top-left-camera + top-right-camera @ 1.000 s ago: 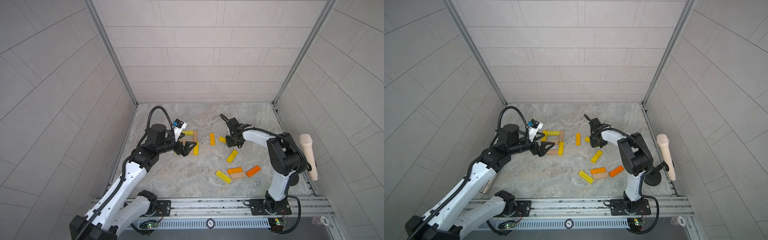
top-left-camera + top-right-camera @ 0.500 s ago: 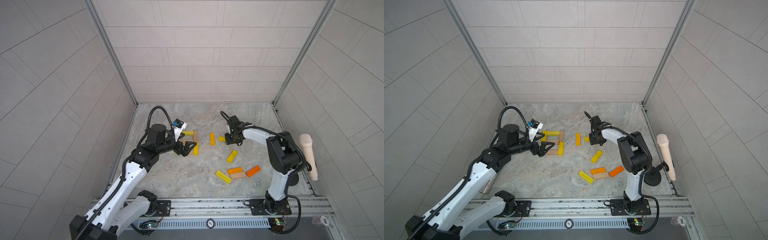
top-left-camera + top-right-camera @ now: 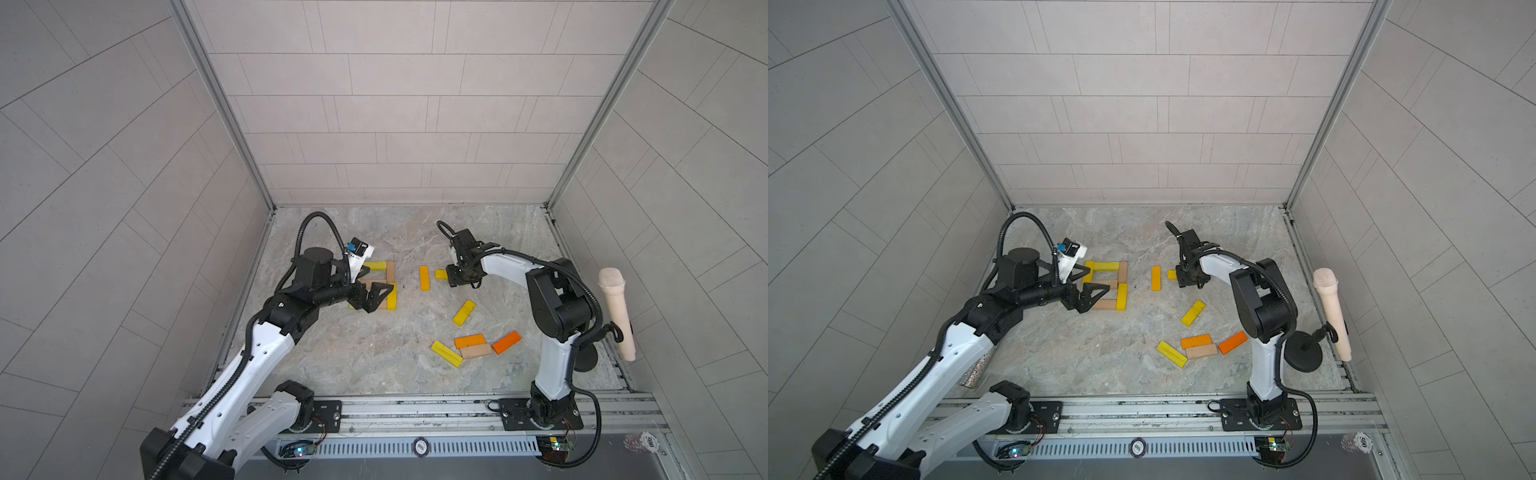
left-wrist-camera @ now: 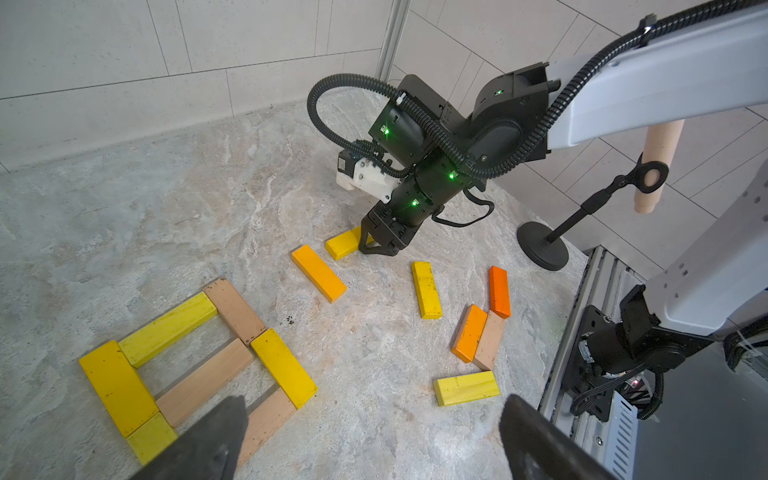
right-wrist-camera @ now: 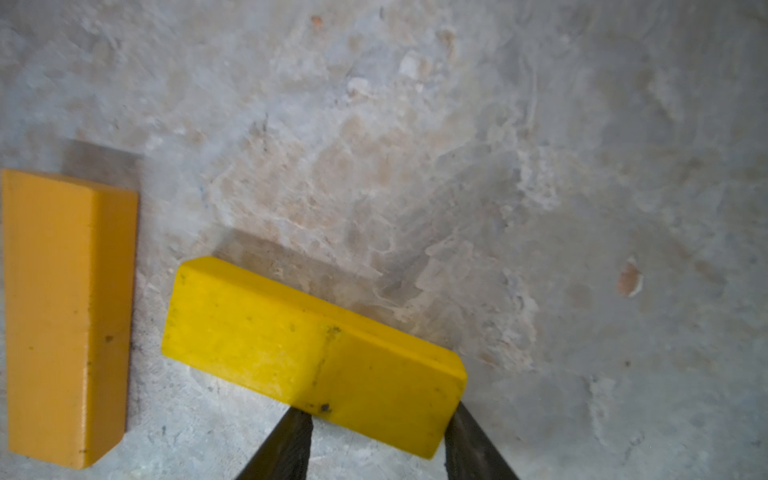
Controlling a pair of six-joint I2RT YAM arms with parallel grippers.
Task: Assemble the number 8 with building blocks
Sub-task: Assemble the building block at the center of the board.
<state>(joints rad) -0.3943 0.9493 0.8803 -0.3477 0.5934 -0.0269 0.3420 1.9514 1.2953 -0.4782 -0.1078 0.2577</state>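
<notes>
**Figure 8 appears fully laid, with one corner unconfirmed**

The figure 8 [image 4: 203,382] lies flat on the table [image 3: 365,361], on the left arm's side. The left wrist view shows seven bars in place:
- a yellow top bar
- a tan upper-right bar
- a tan middle bar
- a yellow lower-right bar
- a tan bottom bar
- two yellow bars down the left side

The bar ends meet or nearly meet. Both loops read clearly, though the outline is a little skewed. A finger partly hides the lower-left yellow bar, so its seating cannot be confirmed.

The left gripper [image 3: 1086,284] hovers low over the figure's lower-left part with its jaws spread wide and nothing in them.

The right gripper [image 4: 380,247] is down at the table, well apart from the figure. Its fingers flank one end of a yellow block [image 5: 307,345] that lies flat. They sit close against it, but it cannot be told whether they are clamping it or merely bracketing it. That block lies just beside an orange block [image 5: 66,316], with a narrow gap between them.

Five other blocks [image 3: 464,312] lie scattered towards the right arm's base.

Assessment: the bar count is met and the first 8 looks essentially done, but the right arm appears to be building a second from the other seven blocks. The block at the right gripper looks meant for the second 8. What appears to remain is setting the yellow block against the orange one and adding the other five blocks.
</notes>
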